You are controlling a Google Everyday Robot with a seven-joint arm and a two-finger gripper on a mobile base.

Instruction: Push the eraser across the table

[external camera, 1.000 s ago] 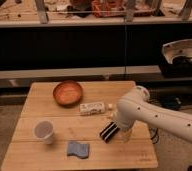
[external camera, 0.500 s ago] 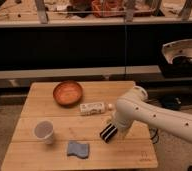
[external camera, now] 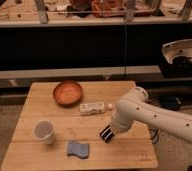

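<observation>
- Black with a pale stripe along it, the eraser [external camera: 105, 135] lies on the worktop [external camera: 39, 102], right of the middle and toward the near edge.
- Right at the eraser is the tool [external camera: 109, 129], low over the wood at the end of the arm. Its fingers are drawn together. The pale tip covers one end of the dark block, so I cannot tell whether they touch.
- From the tool the white arm [external camera: 139, 112] rises toward 1 o'clock to a rounded elbow above the worktop's right side. It then runs off toward 4 o'clock and out of view.
- At 11 o'clock from the eraser, near but apart, a white tube [external camera: 92, 108] lies on its side. Its cap [external camera: 109, 106] points toward 3 o'clock.
- Beyond the tube, between 10 and 11 o'clock, an orange-brown bowl [external camera: 67, 93] stands upright near the far edge.
- At 8 o'clock a blue, wavy-edged sponge [external camera: 78, 148] lies flat by the near edge, clear of the eraser.
- At 9 o'clock, well apart, a pale cup [external camera: 44, 131] stands upright on the left half.
- Light wooden planks joined side by side make up the worktop, which stands on a grey floor [external camera: 1, 125].
- At 12 o'clock, behind the far edge, runs dark shelving [external camera: 79, 47].
</observation>
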